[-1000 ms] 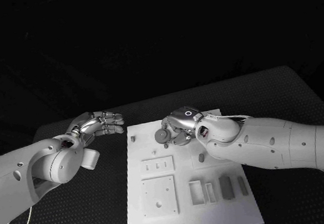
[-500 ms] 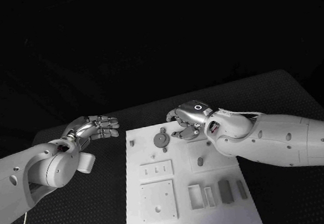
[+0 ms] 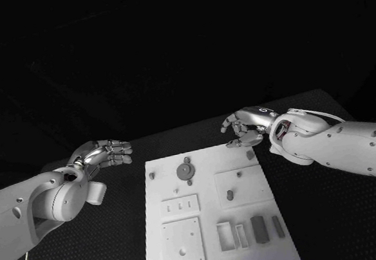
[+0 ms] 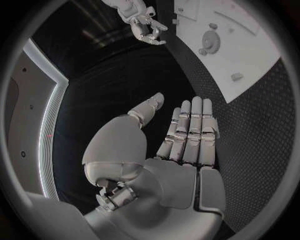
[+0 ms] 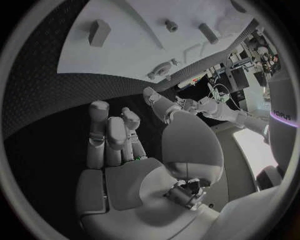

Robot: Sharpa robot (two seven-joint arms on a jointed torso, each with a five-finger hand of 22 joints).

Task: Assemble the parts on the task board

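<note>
1. While the right hand [image 3: 247, 127] hovers past the far right corner of the task board [image 3: 216, 236], its fingers [image 5: 107, 131] are curled in, holding nothing.
2. Left hand [image 3: 105, 152] off the board's left side over the counter [image 3: 349, 212] — fingers [image 4: 190, 127] straight, side by side, empty.
3. Grey parts on board — round gear [image 3: 186, 170] near far end.

Inventory, counted from the head view.

- Black textured table [image 3: 349, 212]: one.
- White rectangular task board [image 3: 261, 256]: one.
- White robot arms, each ending in a silver many-fingered hand: two, namely the left hand [image 3: 105, 153] and the right hand [image 3: 246, 126].
- Round grey gear-shaped part [image 3: 186, 172] on the board: one.
- Small grey peg-like parts near the board's far edge: three [image 3: 153, 174], [image 3: 187, 159], [image 3: 250, 155].
- Dark upright rectangular blocks toward the board's near end: two [image 3: 259, 229], [image 3: 277, 226].
- Small oval grey part [image 3: 230, 195] on a raised square panel: one.
</note>
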